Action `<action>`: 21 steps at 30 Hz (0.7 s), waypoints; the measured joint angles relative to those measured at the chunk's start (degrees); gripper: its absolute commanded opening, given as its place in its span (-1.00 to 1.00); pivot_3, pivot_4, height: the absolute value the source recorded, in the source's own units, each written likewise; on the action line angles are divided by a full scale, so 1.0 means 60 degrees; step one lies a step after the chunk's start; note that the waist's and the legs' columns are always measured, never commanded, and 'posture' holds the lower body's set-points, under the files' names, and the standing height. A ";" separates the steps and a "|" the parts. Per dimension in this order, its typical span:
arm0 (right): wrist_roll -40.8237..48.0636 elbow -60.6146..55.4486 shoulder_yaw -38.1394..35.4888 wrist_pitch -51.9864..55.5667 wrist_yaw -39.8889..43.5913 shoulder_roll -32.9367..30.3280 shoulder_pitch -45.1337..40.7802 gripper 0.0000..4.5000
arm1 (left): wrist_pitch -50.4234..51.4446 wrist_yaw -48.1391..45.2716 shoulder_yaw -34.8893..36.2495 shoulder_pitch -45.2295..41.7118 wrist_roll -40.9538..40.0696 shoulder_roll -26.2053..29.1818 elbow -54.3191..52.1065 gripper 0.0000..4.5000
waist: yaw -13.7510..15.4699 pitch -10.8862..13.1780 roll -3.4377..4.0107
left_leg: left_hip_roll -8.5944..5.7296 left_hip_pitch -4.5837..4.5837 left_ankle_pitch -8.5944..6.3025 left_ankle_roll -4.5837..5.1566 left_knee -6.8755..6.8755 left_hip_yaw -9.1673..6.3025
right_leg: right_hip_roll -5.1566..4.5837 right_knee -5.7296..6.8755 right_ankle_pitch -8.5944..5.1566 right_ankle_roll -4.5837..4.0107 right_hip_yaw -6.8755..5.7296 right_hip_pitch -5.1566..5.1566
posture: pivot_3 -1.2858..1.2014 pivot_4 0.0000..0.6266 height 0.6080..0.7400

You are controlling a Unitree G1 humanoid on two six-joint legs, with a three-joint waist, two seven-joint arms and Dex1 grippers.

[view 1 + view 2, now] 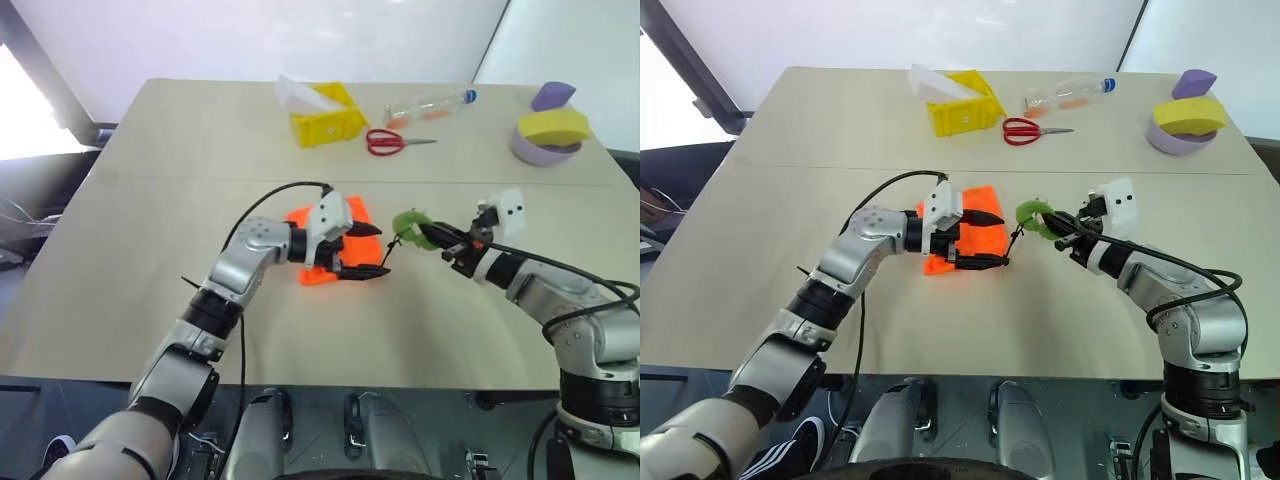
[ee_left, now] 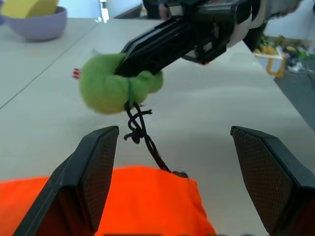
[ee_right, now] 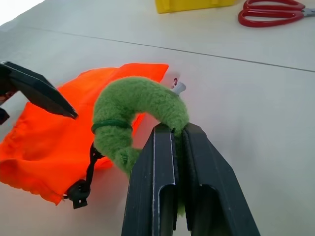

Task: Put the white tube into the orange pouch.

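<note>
Left gripper agape over orange pouch (right gripper pinches ring).

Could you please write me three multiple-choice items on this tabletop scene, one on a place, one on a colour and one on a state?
1. Where do the red scissors lie?
A. between the yellow bin and the clear bottle
B. on the orange pouch
C. inside the purple bowl

2. What colour is the ring on the pouch's cord?
A. blue
B. green
C. white

3. How do the two tools stand?
A. both open
B. left tool shut on the ring, right tool open
C. left tool open over the pouch, right tool shut on the ring

Key: 1 A, the scissors lie on the table at the far side, with the bin on one side and the bottle on the other. 2 B, the fuzzy ring is green in the right wrist view. 3 C, the left wrist view shows fingers spread wide above orange fabric; the right fingers pinch the ring.
</note>
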 measured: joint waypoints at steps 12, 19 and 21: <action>0.0096 -0.0019 -0.0088 -0.0003 -0.0241 -0.0009 -0.0037 -1.00 | -0.0171 0.0346 -0.0506 -0.0248 0.1423 -0.0194 0.0622 0.72 | 0.0010 0.0000 0.0000 | 0.0000 -0.0001 0.0000 0.0000 0.0012 -0.0002 | -0.0014 0.0018 -0.0002 -0.0004 0.0001 -0.0004 | 0.03 -0.52 1.00; 0.0798 -0.0485 -0.0632 0.0399 -0.0261 -0.0175 -0.0069 -1.00 | 0.0315 0.0379 -0.0474 -0.0246 0.1428 -0.0391 0.0526 0.72 | 0.0011 0.0000 0.0000 | 0.0003 -0.0001 0.0000 0.0000 0.0008 -0.0005 | -0.0011 0.0019 -0.0002 0.0000 0.0000 -0.0005 | 0.03 -0.52 1.00; 0.1110 -0.0624 -0.0702 0.0568 -0.0272 -0.0179 -0.0109 -1.00 | 0.0650 0.0516 -0.0439 -0.0238 0.1399 -0.0492 0.0411 0.72 | 0.0010 0.0000 0.0000 | 0.0002 -0.0001 0.0000 0.0000 0.0010 -0.0005 | -0.0012 0.0019 -0.0001 0.0000 0.0001 -0.0005 | 0.03 -0.52 1.00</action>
